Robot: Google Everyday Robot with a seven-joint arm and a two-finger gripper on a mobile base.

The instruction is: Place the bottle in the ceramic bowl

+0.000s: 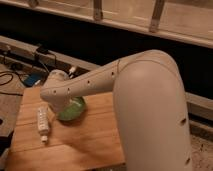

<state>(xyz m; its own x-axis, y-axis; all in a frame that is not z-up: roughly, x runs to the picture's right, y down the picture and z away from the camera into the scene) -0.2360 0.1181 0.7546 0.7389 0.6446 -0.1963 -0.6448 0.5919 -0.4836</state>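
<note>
The bottle (42, 122), slim and white with a darker label, lies flat on the wooden table (95, 142) at its left side, cap end towards the front. Just right of it sits the ceramic bowl (74, 110), green and glossy, with its left part hidden behind my arm. My gripper (58, 106) hangs from the wrist over the bowl's left rim, between bowl and bottle. It is open and holds nothing. The bottle lies apart from it.
My thick white arm (150, 105) sweeps in from the right and covers much of the table's right side. Cables and a plug strip (30, 75) lie on the floor beyond the table's left edge. A dark ledge with a rail (100, 37) runs behind.
</note>
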